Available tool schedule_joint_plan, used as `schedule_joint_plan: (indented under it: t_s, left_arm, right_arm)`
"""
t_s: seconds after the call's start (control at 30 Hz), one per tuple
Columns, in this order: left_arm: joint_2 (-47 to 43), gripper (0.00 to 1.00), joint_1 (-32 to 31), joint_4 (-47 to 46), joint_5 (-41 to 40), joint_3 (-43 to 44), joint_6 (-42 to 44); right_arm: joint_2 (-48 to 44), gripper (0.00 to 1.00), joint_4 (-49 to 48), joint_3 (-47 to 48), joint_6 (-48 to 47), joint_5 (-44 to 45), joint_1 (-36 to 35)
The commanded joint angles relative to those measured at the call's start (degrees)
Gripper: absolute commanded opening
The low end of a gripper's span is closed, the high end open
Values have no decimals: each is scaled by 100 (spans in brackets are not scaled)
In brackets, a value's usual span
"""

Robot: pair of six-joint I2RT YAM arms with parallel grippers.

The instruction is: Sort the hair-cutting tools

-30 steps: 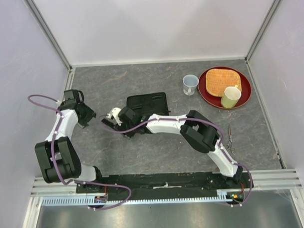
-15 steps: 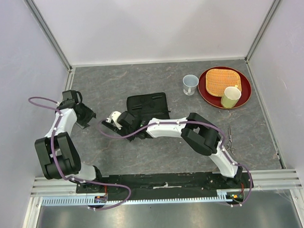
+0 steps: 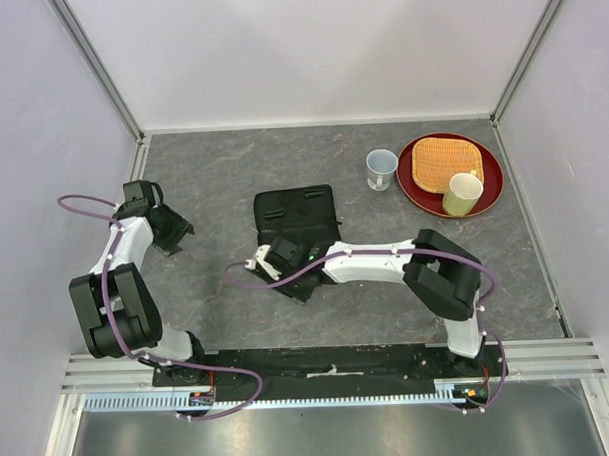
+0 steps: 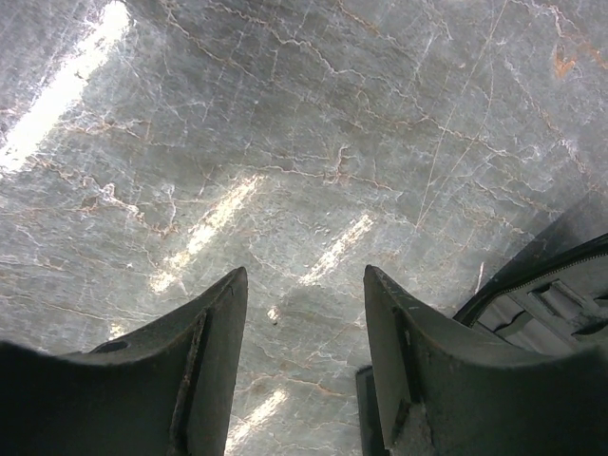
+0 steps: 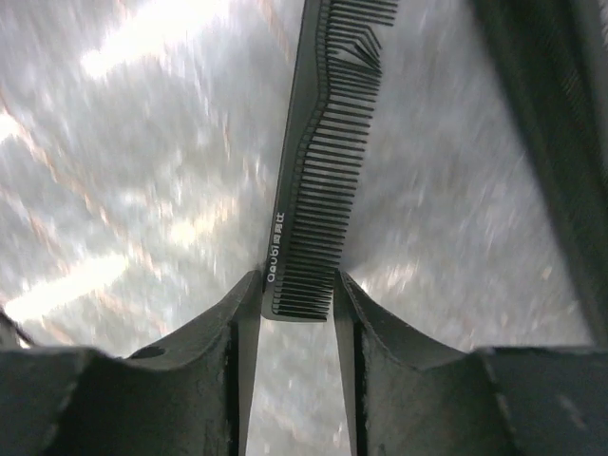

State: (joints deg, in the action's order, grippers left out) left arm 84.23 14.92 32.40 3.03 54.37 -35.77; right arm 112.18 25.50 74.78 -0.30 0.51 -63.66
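My right gripper (image 3: 269, 262) is just in front of the black case (image 3: 296, 216). In the right wrist view it (image 5: 296, 285) is shut on the end of a black comb (image 5: 318, 161), which points away over the table. The comb's teeth face right, and some teeth near its far end are bent. My left gripper (image 3: 171, 234) is open and empty at the left of the table. In the left wrist view it (image 4: 304, 285) hovers over bare marble. A dark flat edge (image 4: 366, 418) lies beside its right finger; I cannot tell what it is. No scissors show.
The case's corner shows at the right of the left wrist view (image 4: 560, 285). At the back right stand a clear cup (image 3: 381, 168) and a red plate (image 3: 489, 185) carrying a woven orange mat (image 3: 445, 161) and a pale yellow cup (image 3: 463, 193).
My right gripper has moved right and toward the near edge with the comb, and the right elbow has swung right. The left arm has barely moved.
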Motion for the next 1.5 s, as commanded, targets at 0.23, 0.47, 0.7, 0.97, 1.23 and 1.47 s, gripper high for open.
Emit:
schedule_joint_plan:
  t_s: [0.23,0.47,0.7,0.97,1.23,1.47]
  left_arm:
    - [-55,58,29,-314,321,-40,87]
    - [-213,58,29,-322,286,-93,140]
    - [-301,58,29,-331,251,-102,167]
    - [-293,58,29,-322,277,-93,184]
    - [-266,58,29,-322,313,-93,193]
    - [-240,58,38,-340,330,-76,193]
  right_arm:
    - [-645,57,2135,-641,160,80,-33]
    - [-452,70,1925,264,337,291,-24]
    - [163,71,1845,888,214,256,38]
    - [664,70,1827,1266,249,221,90]
    - [902,61,2222,1328,311,-253,178]
    - [1139,48,2592,1346,197,-306,178]
